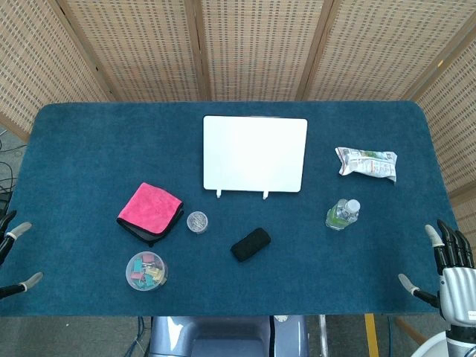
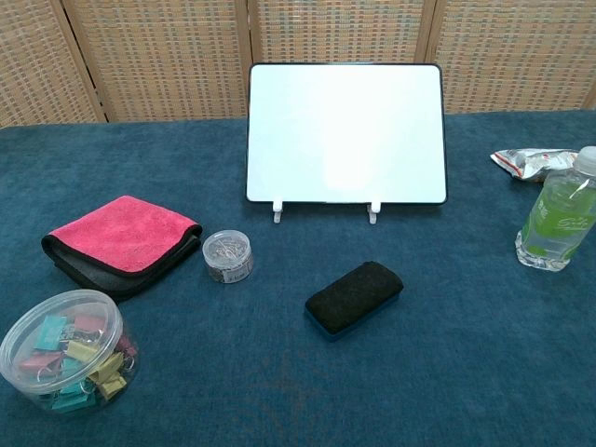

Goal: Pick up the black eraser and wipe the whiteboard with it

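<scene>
1. The black eraser (image 2: 355,295) lies flat on the blue tabletop (image 1: 89,149), in front of the whiteboard (image 2: 345,132) and apart from it — untouched by either hand.
2. The whiteboard stands upright on two small feet, its surface white.
3. The right hand (image 1: 445,269) sits at the tabletop's right edge, fingers (image 1: 433,236) apart, holding nothing.
4. The left hand (image 1: 13,256) shows only at the left edge — fingers spread, empty.
5. A pink cloth (image 2: 123,242), a small round tin (image 2: 227,256) and a tub of clips (image 2: 65,348) lie left of the eraser; a bottle (image 2: 557,224) stands right.
</scene>
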